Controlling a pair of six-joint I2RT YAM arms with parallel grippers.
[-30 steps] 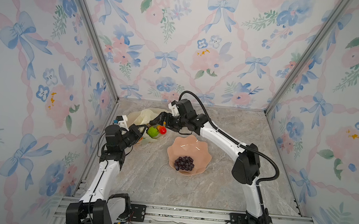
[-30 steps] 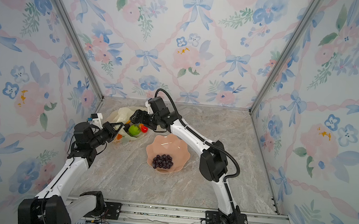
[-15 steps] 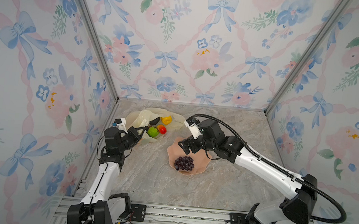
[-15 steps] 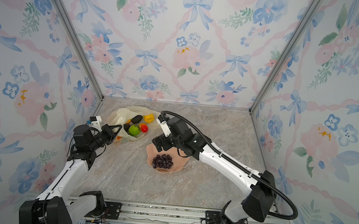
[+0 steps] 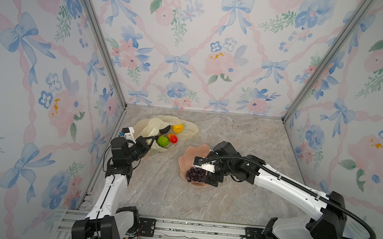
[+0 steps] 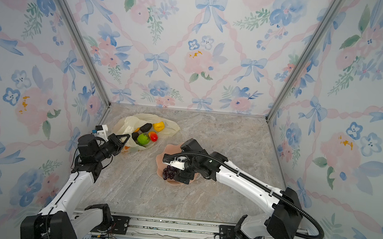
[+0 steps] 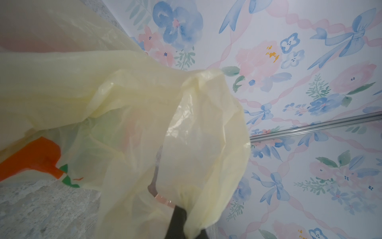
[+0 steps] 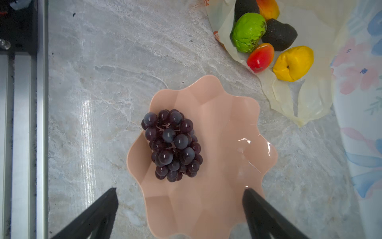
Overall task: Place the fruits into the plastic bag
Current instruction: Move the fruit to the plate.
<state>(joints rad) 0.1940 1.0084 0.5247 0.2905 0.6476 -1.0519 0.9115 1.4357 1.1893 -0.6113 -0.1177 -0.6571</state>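
The pale-yellow plastic bag (image 5: 148,127) lies at the back left with its mouth held up by my left gripper (image 5: 152,141), shut on the bag's edge (image 7: 198,207). In the mouth lie a bumpy green ball (image 8: 248,32), a red-orange mango (image 8: 260,57), a yellow lemon (image 8: 293,63) and a black avocado (image 8: 279,36). A dark purple grape bunch (image 8: 172,144) sits in the pink bowl (image 8: 217,207). My right gripper (image 8: 179,189) hangs open well above the bowl, holding nothing.
The bag lies close to the left wall and its metal corner post (image 5: 120,109). The aluminium rail (image 5: 176,227) runs along the front edge. Bare marble table (image 5: 243,134) stretches behind and to the right of the bowl.
My right arm has swung back from the bag to over the bowl, jaws open. The yellow lemon now lies in the bag's mouth. The left gripper has kept its hold.
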